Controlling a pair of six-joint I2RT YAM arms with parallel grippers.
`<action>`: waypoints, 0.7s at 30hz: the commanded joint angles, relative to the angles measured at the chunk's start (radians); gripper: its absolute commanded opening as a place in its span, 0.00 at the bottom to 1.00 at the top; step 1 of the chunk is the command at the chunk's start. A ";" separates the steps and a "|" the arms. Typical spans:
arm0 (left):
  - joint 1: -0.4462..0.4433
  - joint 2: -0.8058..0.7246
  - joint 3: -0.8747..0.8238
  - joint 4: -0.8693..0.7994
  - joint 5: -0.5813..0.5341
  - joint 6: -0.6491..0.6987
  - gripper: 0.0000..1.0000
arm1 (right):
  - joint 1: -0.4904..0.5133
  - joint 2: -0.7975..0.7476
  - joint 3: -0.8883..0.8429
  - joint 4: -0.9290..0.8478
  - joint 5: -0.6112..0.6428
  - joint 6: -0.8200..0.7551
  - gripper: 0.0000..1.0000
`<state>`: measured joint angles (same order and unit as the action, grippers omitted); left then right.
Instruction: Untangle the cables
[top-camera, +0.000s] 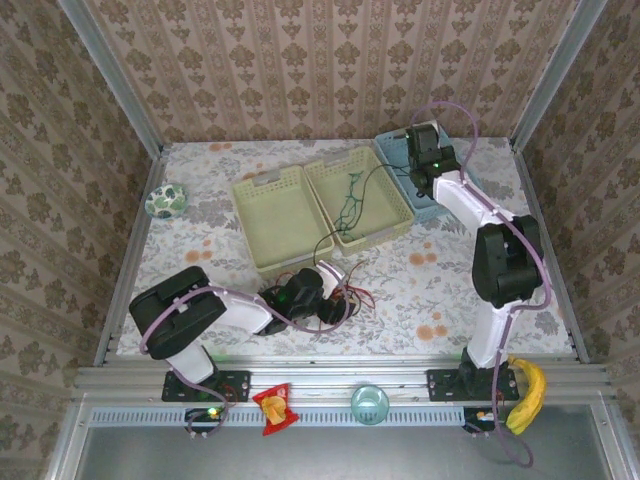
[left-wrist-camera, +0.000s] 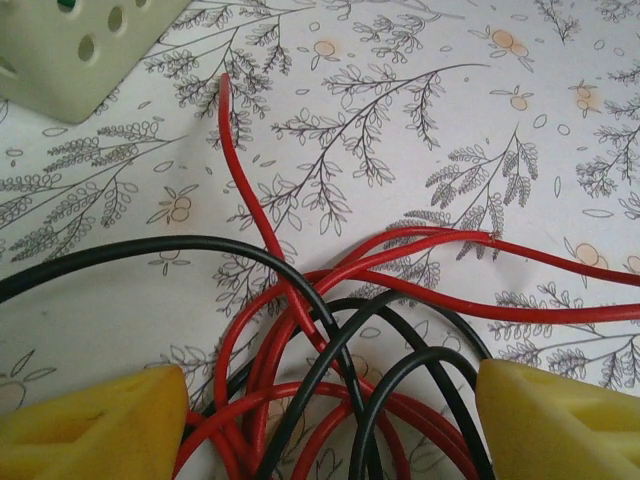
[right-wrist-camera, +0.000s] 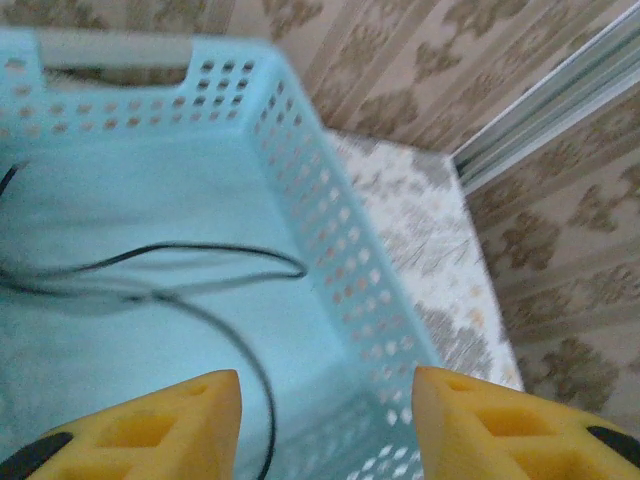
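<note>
Astride cable tangle (left-wrist-camera: 300, 320), left jaws wide; over blue basket (right-wrist-camera: 330, 230), right jaws apart, empty.

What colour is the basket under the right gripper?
Light blue basket; right wrist view shows it best.

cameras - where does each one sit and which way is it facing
Top external: above and behind the arms, looking down on the table; left arm and right arm show, bases at the bottom.
Left wrist: on the left arm, looking low across the table at the tangled red cable and black cable; left fingers frame the bottom.
Right wrist: on the right arm, looking into the blue basket toward the back corner; right fingers show, apart.
Shared: top and left wrist both see the tangle and a cream basket.
</note>
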<state>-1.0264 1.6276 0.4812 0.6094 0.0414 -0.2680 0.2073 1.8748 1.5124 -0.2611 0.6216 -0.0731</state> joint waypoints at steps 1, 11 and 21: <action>-0.001 -0.039 -0.021 -0.075 0.001 0.021 0.76 | 0.010 -0.159 -0.056 -0.059 -0.126 0.192 0.50; 0.028 -0.171 -0.097 0.013 0.035 0.005 0.77 | 0.269 -0.357 -0.283 -0.119 -0.571 0.264 0.51; 0.118 -0.350 -0.223 0.115 0.042 -0.099 0.78 | 0.431 -0.264 -0.280 -0.191 -0.756 0.382 0.50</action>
<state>-0.9257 1.3308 0.2790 0.6682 0.0830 -0.3183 0.6174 1.5913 1.2140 -0.3962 -0.0631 0.2638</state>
